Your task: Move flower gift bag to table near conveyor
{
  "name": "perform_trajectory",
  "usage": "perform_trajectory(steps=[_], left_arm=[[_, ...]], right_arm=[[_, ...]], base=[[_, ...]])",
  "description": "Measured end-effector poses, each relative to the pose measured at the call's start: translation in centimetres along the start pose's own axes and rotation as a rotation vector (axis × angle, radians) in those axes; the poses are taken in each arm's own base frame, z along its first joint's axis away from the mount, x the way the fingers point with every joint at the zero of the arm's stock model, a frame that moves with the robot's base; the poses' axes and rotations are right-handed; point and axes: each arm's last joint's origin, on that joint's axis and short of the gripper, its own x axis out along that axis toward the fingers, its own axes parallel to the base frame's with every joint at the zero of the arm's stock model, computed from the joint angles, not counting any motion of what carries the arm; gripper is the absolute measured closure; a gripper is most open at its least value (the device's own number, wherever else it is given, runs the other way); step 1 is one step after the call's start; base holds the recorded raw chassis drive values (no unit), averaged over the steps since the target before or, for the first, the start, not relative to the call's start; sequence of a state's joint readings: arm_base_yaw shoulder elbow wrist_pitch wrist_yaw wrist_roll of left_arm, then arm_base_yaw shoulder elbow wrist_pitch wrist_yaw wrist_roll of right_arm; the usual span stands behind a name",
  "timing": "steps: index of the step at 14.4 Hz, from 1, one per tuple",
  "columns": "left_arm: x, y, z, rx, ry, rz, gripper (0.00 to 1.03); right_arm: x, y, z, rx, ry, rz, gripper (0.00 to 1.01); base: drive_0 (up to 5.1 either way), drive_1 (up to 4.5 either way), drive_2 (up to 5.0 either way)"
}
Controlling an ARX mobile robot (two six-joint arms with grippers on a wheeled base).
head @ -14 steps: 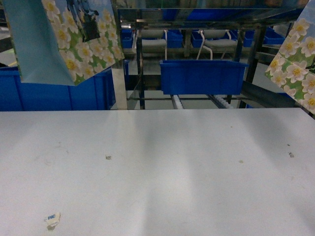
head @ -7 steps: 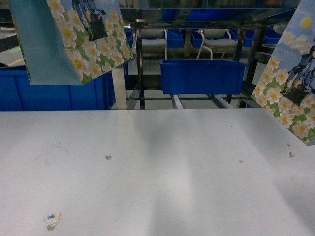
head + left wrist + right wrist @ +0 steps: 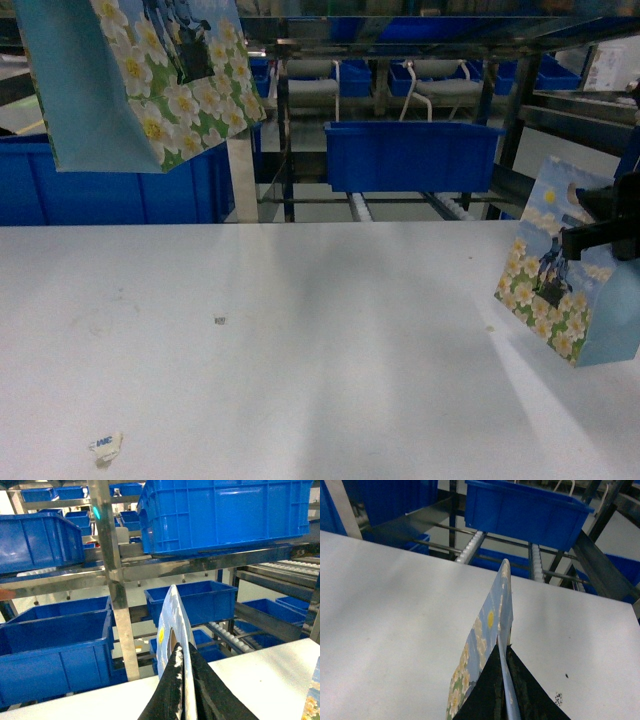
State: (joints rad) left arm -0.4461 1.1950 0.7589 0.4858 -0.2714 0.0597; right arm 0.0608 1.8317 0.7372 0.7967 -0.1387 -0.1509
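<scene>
Two flower gift bags are in the air. The left flower gift bag (image 3: 140, 80) hangs high at the upper left, over the far edge of the white table (image 3: 300, 340). My left gripper (image 3: 184, 647) is shut on its top edge (image 3: 172, 615). The right flower gift bag (image 3: 560, 300) is tilted and low over the table's right side. My right gripper (image 3: 600, 235) is shut on its upper rim (image 3: 492, 617). I cannot tell whether its lower corner touches the table (image 3: 395, 605). The conveyor (image 3: 355, 207), with its white rollers (image 3: 470, 547), stands just behind the table.
A blue bin (image 3: 412, 155) sits on the roller lanes behind the table, and a larger blue bin (image 3: 110, 185) stands at the back left. More blue bins (image 3: 220, 510) fill the steel racking. A paper scrap (image 3: 105, 445) lies near the table's front left.
The right bag has come down from the upper right corner to just over the table's right side, with my right gripper now in view. The left bag has barely shifted.
</scene>
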Motion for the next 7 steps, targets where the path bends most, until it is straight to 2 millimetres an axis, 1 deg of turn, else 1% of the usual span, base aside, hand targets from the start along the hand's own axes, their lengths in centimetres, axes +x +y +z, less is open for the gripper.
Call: perform_trajectory(steps=[3, 5, 7], left_arm=[[0.0, 0.0, 0.0, 0.000, 0.000, 0.000, 1.01], [0.0, 0.0, 0.0, 0.000, 0.000, 0.000, 1.01], [0.0, 0.0, 0.0, 0.000, 0.000, 0.000, 1.01]], right_arm=[[2.0, -0.6, -2.0, 0.009, 0.055, -0.015, 0.99], [3.2, -1.6, -3.1, 0.022, 0.093, -0.031, 0.99], [4.0, -2.5, -3.0, 0.032, 0.091, -0.047, 0.99]], base=[[0.0, 0.00, 0.0], [0.0, 0.00, 0.0], [0.0, 0.00, 0.0]])
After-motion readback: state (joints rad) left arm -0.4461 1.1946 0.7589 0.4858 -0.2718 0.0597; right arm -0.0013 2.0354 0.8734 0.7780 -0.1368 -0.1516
